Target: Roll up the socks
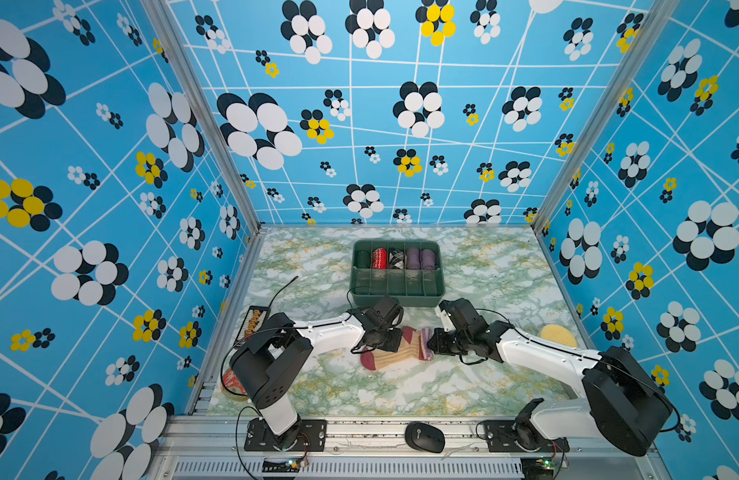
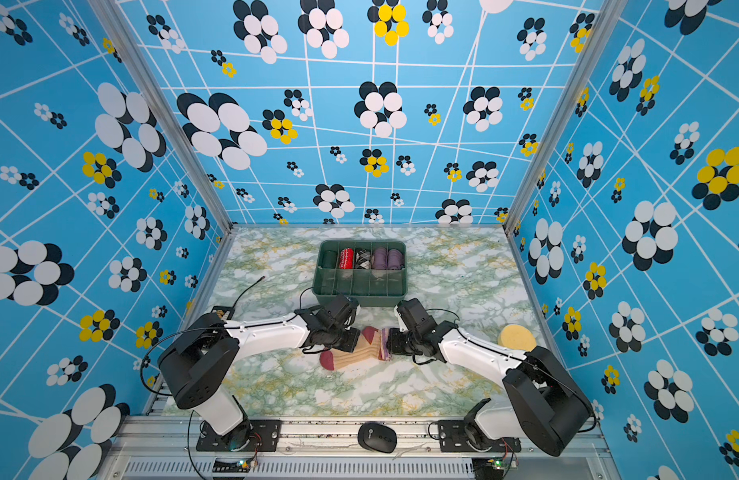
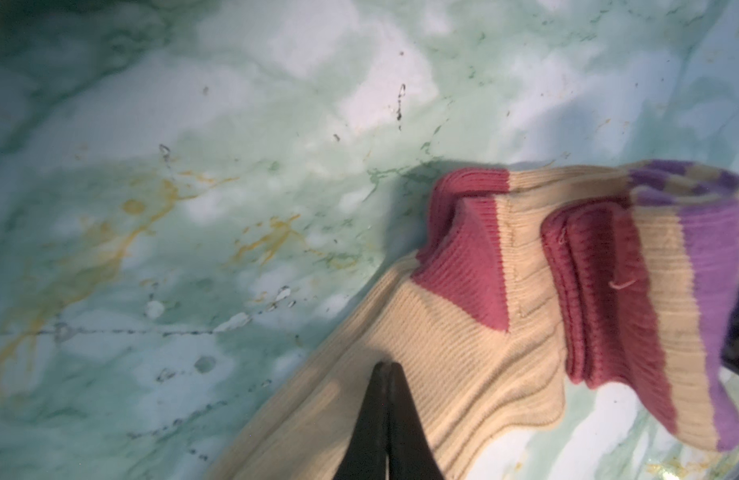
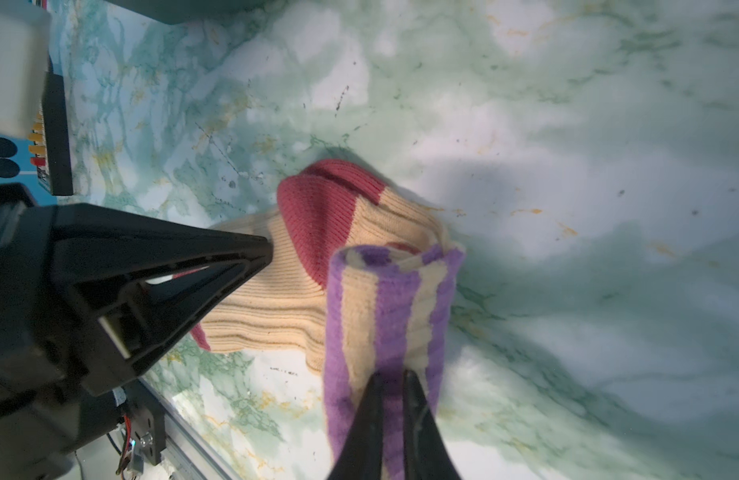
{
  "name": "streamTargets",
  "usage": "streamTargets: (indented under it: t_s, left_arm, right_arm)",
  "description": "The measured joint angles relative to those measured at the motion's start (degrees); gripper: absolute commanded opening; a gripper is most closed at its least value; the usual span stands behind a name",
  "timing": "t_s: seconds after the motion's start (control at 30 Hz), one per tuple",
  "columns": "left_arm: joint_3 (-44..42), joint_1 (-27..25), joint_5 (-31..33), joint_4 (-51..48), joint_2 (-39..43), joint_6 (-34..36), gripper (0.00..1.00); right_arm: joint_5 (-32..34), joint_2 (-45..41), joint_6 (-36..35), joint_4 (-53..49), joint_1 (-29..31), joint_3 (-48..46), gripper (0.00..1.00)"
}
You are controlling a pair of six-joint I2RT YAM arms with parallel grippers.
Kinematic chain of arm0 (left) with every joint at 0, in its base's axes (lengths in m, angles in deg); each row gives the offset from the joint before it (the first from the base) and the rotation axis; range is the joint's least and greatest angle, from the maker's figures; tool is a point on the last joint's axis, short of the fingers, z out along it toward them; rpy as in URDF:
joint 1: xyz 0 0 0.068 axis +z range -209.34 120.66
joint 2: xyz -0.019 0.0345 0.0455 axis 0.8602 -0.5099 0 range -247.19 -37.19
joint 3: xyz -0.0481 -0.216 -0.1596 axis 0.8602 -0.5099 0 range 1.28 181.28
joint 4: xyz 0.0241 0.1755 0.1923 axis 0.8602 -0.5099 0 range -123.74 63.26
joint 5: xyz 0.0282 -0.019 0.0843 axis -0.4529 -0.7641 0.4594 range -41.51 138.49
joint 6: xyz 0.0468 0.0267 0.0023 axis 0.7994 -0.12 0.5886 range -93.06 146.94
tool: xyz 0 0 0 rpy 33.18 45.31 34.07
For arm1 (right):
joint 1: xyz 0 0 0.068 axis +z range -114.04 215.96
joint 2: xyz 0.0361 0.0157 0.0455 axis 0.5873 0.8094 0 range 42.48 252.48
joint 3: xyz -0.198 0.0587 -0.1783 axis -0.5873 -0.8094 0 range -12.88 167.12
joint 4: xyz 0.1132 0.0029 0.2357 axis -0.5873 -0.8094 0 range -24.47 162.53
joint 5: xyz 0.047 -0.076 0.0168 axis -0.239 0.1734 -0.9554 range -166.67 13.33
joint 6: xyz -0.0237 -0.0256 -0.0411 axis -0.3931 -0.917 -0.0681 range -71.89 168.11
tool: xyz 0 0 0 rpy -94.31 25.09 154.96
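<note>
The socks (image 1: 394,353) lie on the table (image 1: 359,395), right between the robot's two hands. The left gripper (image 1: 396,340) is shut and empty, right at the tan middle part of the socks. In the left wrist view its two black fingers (image 3: 372,415) press together, with the tan cloth lying flat beneath their tips. The right gripper (image 1: 430,345) is pinching the other end, the part with the purple stripes. In the right wrist view that stripy end stands up from its fingers (image 4: 419,415), curled over like a small tube. The two grippers point tip to tip and are near each other, with only a short bit of sock between them. A dark red heel sticks up in that gap. The dark red toe pokes out on the near side of the left gripper. Just behind both grippers sits a green tray (image 1: 396,297) with other rolled socks in its back row. A yellow sponge (image 1: 556,334) lies well off to the outer side of the right gripper.
</note>
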Motion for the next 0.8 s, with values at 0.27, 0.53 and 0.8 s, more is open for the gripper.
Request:
streamTargets:
  t_s: [0.27, 0.53, 0.8]
  left_arm:
    - [-0.92, 0.98, -0.02, 0.07, 0.96, 0.37, 0.06]
    - [-2.21, 2.16, -0.46, 1.38, 1.05, 0.35, 0.05]
    - [-2.38, 2.14, -1.07, 1.99, 1.05, 0.35, 0.05]
  right_arm:
    - [0.02, 0.44, 0.00, -0.11, 1.07, 1.33, 0.13]
    - [0.02, 2.84, 0.00, -0.09, 1.62, 2.49, 0.13]
    - [-0.02, 5.09, 0.02, 0.61, 2.19, 3.87, 0.13]
